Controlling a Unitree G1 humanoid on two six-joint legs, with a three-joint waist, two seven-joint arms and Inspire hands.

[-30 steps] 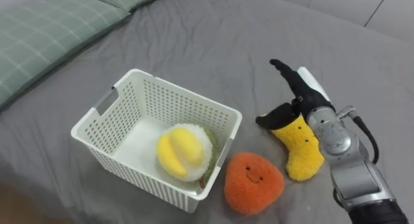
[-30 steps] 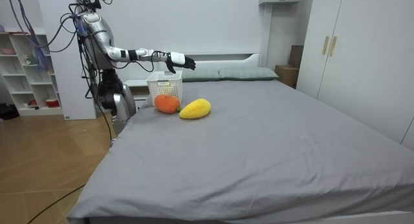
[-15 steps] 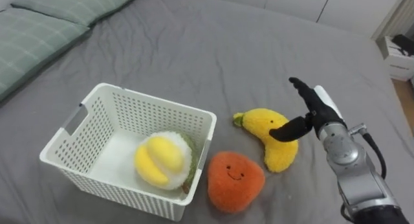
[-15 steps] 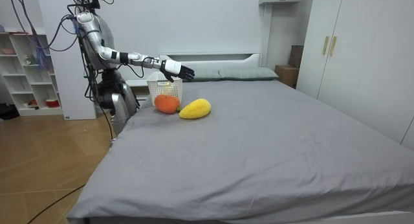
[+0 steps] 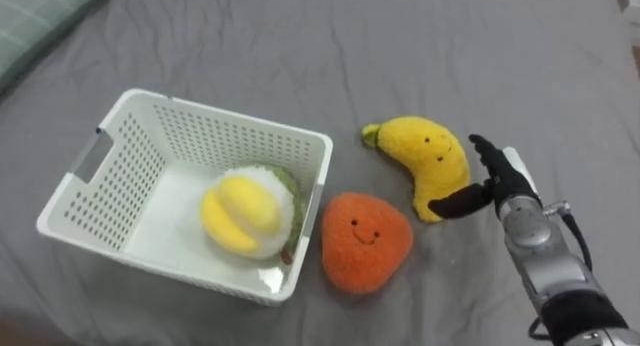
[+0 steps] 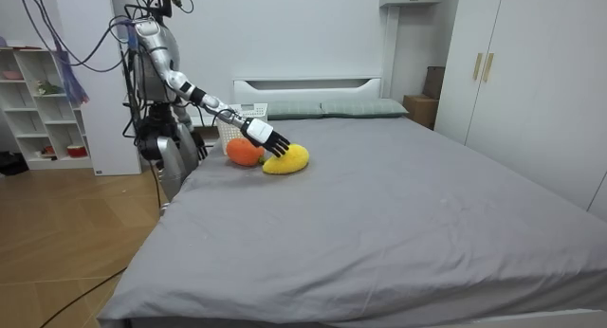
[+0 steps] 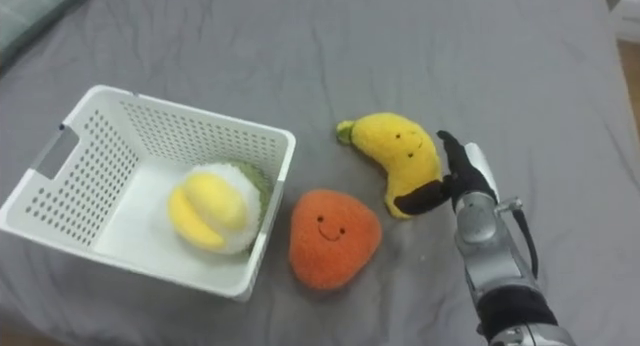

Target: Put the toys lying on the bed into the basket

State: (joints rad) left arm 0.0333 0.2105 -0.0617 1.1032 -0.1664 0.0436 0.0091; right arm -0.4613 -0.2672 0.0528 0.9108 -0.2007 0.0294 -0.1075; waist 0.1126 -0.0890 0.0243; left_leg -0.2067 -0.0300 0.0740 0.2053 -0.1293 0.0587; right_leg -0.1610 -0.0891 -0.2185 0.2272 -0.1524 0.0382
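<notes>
One plush banana [image 5: 428,158] against right hand [image 5: 503,179]

Bright, even indoor light throughout, with soft, faint shadows.

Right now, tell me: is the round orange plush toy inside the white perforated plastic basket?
No, the round orange plush toy lies on the grey bedsheet just outside the basket, by its right wall.

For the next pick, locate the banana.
In the left eye view the banana lies on the bed right of the basket, beside the orange toy and right hand.
</notes>
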